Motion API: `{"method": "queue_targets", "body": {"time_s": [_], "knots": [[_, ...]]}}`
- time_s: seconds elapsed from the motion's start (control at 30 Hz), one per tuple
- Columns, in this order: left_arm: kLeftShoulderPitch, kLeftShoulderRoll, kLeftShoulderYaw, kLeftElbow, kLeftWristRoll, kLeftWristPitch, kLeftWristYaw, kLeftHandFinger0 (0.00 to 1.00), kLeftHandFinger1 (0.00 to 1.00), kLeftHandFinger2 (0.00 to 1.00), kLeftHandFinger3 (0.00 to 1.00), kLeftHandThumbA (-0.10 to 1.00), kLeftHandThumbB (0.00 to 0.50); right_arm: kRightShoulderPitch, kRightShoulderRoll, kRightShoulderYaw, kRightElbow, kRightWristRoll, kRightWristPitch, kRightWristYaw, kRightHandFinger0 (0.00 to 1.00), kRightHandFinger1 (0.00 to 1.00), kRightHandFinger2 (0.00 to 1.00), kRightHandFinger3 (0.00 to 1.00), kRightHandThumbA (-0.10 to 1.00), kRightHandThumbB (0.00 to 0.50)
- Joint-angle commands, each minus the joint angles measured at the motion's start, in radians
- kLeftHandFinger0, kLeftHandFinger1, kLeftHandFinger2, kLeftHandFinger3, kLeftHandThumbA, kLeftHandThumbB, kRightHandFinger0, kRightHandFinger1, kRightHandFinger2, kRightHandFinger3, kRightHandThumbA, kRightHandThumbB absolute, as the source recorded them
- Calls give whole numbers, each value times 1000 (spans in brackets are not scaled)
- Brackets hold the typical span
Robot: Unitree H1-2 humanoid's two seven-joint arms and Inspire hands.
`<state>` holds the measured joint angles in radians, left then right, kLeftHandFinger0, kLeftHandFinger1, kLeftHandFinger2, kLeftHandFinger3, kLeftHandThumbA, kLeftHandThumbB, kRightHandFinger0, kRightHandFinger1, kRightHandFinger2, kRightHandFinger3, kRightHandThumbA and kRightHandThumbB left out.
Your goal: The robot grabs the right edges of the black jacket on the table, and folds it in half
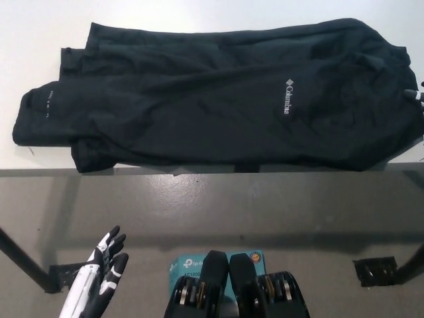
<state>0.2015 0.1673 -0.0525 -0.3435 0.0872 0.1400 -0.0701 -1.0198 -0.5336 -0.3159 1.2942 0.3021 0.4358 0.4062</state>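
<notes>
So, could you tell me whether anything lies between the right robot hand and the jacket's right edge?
Nothing visible does. Only a tip of the right robot hand shows at the picture's right border, right at the black jacket's right edge, with no object between them. The left robot hand hangs low, below the table.

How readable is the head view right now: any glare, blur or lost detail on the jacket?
Head view: sharp, no motion blur; the white table is bright but not blown out; the black jacket reads very dark, folds faint, only the white logo crisp; the floor below sits in dimmer light with soft shadows; the right hand is cropped at the right edge; the left hand is clear, low left.
</notes>
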Motion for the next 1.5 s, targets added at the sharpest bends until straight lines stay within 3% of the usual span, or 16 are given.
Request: {"method": "queue_targets", "body": {"time_s": [0.0, 0.33, 0.5, 0.57, 0.67, 1.03, 1.07, 1.2, 1.23, 1.27, 1.3, 1.33, 1.37, 1.4, 1.43, 1.47], "knots": [[8, 8, 10, -39, -23, -27, -15, 1000, 1000, 1000, 1000, 862, 15, -28, -34, -28, 31, 44, 21, 66, 1000, 1000, 1000, 1000, 1000, 345], [1, 2, 20, -51, -54, 8, -31, 1000, 1000, 1000, 1000, 841, 16, -20, -23, -28, 58, 62, 34, 175, 1000, 1000, 1000, 1000, 1000, 379], [5, 5, 29, -60, -75, 23, -37, 1000, 1000, 1000, 1000, 825, 17, -11, -12, -28, 55, 62, 34, 204, 1000, 1000, 1000, 1000, 1000, 369], [3, 6, 35, -69, -85, 31, -40, 1000, 1000, 1000, 1000, 818, 15, -13, 1, -21, 51, 57, 34, 223, 1000, 1000, 1000, 1000, 1000, 392], [2, 6, 37, -72, -88, 30, -41, 1000, 1000, 1000, 1000, 812, 12, -25, 11, -15, 60, 55, 34, 230, 1000, 1000, 1000, 1000, 1000, 427], [-4, 8, 36, -84, -107, 56, -41, 1000, 1000, 1000, 1000, 843, 25, -47, 66, 31, 58, 30, 34, 209, 1000, 1000, 1000, 1000, 1000, 406], [-14, 8, 40, -82, -107, 57, -38, 1000, 1000, 1000, 1000, 841, 3, -61, 96, 43, 57, 20, 29, 192, 1000, 1000, 1000, 1000, 1000, 441], [-14, 7, 41, -83, -108, 58, -38, 1000, 1000, 1000, 1000, 839, 1, -63, 99, 49, 58, 23, 28, 192, 1000, 1000, 1000, 1000, 1000, 444], [-20, 6, 44, -81, -115, 56, -38, 1000, 1000, 1000, 1000, 838, 0, -84, 129, 56, 61, 3, -2, 75, 556, 375, 467, 761, 791, 372], [-21, 6, 44, -82, -115, 56, -39, 1000, 1000, 1000, 1000, 838, 0, -90, 138, 56, 64, -1, -24, 39, 191, 205, 483, 606, 780, 401], [-22, 6, 45, -82, -118, 58, -39, 1000, 1000, 1000, 1000, 834, 0, -94, 151, 34, 67, 10, -61, -47, 8, 111, 434, 558, 467, 391], [-22, 6, 45, -82, -118, 58, -39, 1000, 1000, 1000, 1000, 834, 0, -95, 153, 31, 67, 12, -66, -59, 1, 220, 621, 703, 454, 377], [-23, 7, 46, -83, -117, 58, -38, 1000, 1000, 1000, 1000, 834, 0, -98, 163, 25, 67, 15, -89, -81, 1, 174, 533, 732, 82, 267], [-24, 10, 49, -88, -117, 61, -38, 1000, 1000, 1000, 1000, 839, 0, -105, 184, 7, 66, 25, -131, -136, 0, 171, 537, 643, -64, 223], [-25, 11, 49, -89, -118, 62, -38, 1000, 1000, 1000, 1000, 840, 0, -106, 187, 3, 65, 27, -136, -149, 0, 165, 537, 486, -99, 202], [-26, 12, 49, -90, -117, 62, -38, 1000, 1000, 1000, 1000, 841, 0, -110, 192, -17, 66, 41, -129, -181, 0, 159, 546, 515, -100, 198]]}}
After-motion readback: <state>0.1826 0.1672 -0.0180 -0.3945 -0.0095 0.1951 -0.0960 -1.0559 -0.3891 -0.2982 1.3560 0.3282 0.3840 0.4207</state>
